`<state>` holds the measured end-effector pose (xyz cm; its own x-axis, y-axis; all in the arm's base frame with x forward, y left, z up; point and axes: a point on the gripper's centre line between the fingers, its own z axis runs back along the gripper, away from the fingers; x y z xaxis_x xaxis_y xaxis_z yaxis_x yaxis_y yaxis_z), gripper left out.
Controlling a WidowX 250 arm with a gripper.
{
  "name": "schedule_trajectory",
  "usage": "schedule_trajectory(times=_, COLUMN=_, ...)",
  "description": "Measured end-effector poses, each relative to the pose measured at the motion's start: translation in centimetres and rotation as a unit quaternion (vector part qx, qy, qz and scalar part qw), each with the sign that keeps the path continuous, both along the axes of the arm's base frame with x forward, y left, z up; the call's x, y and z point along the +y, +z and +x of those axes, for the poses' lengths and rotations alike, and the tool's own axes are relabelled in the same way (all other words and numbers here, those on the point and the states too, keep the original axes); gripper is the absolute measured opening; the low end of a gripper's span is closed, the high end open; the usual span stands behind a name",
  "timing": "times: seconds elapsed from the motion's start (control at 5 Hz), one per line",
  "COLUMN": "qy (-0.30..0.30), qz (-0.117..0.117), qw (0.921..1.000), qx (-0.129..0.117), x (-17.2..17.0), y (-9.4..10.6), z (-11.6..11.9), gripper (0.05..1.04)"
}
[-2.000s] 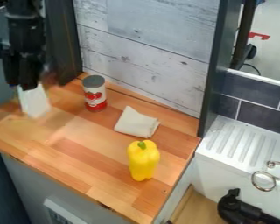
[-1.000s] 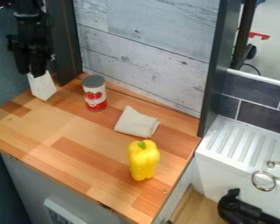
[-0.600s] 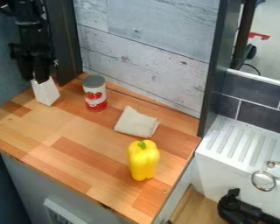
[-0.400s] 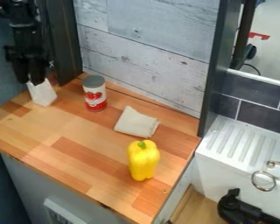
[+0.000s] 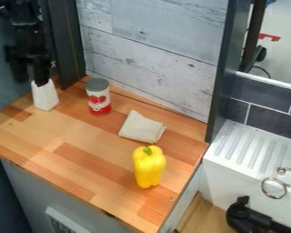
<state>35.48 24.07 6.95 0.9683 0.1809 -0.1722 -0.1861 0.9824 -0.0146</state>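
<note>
At the upper left, the black gripper (image 5: 31,82) hangs pointing down over the back left corner of the counter. Its fingers stand apart, the left one blurred, the right one in front of the top of a white, block-like object (image 5: 46,97). That object stands upright at the counter's left edge, its upper end partly hidden by the gripper. Right of it is a red and white can (image 5: 98,98) with a grey lid. A folded beige cloth (image 5: 142,128) lies near the middle. Closer to the front right, a yellow bell pepper (image 5: 149,167) stands upright, green stem up.
The wooden counter (image 5: 69,166) is bounded behind by a whitewashed plank wall (image 5: 154,50) and dark posts at either side. Right of it are a white ridged drainboard (image 5: 251,148), metal rings (image 5: 273,187) and a black fixture (image 5: 248,218) low down.
The white object, held up and blurred over the counter at first, was carried back to the left rear corner and lowered. Since the last earlier frame, the gripper's fingers have parted. Can, cloth and pepper are unmoved.
</note>
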Motion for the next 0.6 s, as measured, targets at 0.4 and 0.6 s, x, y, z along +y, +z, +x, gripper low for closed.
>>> schedule_trajectory(times=0.4, qy=-0.024, qz=0.041, qw=0.9986, qx=-0.022, x=-2.7, y=3.9, z=0.6, gripper=1.007)
schedule_trajectory(times=0.6, qy=-0.036, qz=0.077, qw=0.9963, qx=-0.015, x=-5.4, y=7.5, z=-1.5, gripper=1.003)
